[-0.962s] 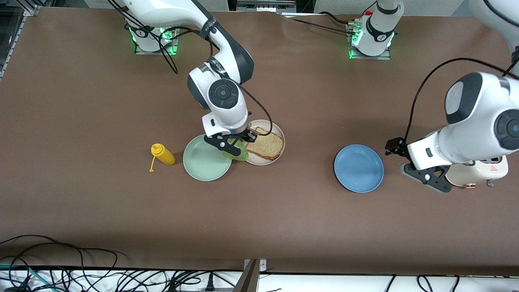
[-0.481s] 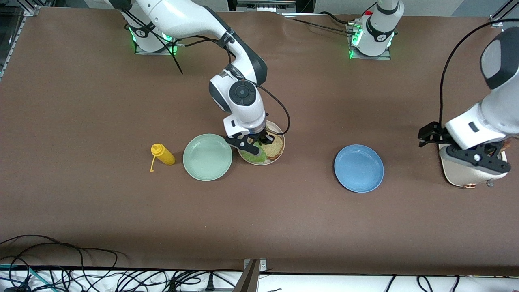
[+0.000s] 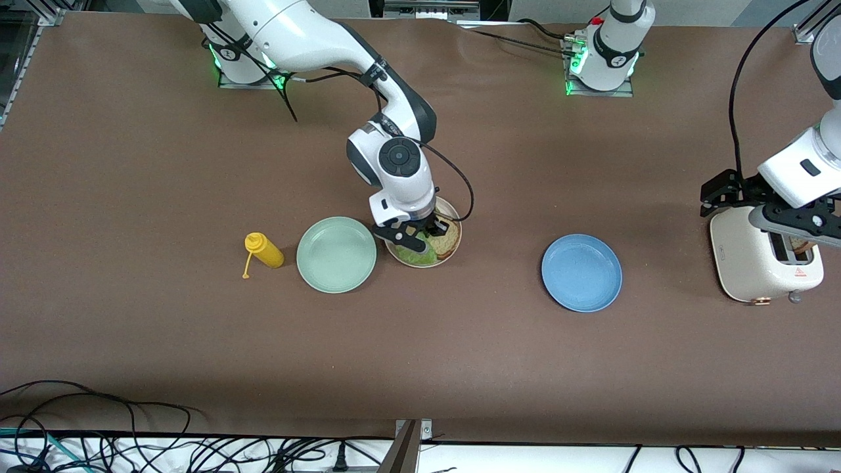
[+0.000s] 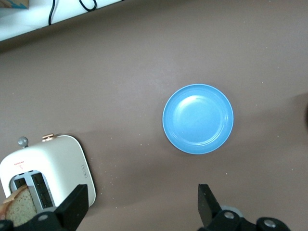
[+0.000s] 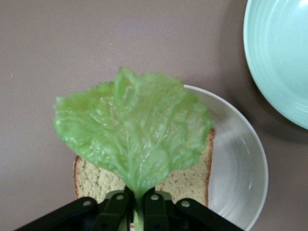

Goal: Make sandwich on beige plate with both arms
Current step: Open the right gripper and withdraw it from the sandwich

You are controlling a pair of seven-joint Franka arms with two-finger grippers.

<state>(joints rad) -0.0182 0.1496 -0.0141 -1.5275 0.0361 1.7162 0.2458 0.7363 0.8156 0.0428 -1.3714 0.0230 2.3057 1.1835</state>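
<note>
The stem of a ruffled lettuce leaf (image 5: 132, 137) is pinched between the closed jaws of the right gripper (image 5: 139, 204), which is held low over the beige plate (image 3: 453, 244), so that the leaf is spread flat across the slice of bread (image 5: 190, 180) already lying there. The stem end is kept in the grip, judged so the leaf can be laid squarely on the slice before it is let go; most of the leaf fans away from the jaws and overhangs the bread's edge, and whether it rests fully on the slice cannot be told. The plate is set just beside the mint-green plate (image 3: 336, 254), with a yellow squeeze bottle (image 3: 263, 249) lying nearer the right arm's end of the table. Toward the left arm's end, the left gripper (image 4: 142, 211) is held with jaws spread wide and empty over the white toaster (image 3: 762, 263), where a second slice of bread (image 4: 17, 209) is seen standing in a slot, apparently awaiting collection as the sandwich's top. A blue plate (image 3: 581, 272) is left bare between the toaster and the beige plate.
</note>
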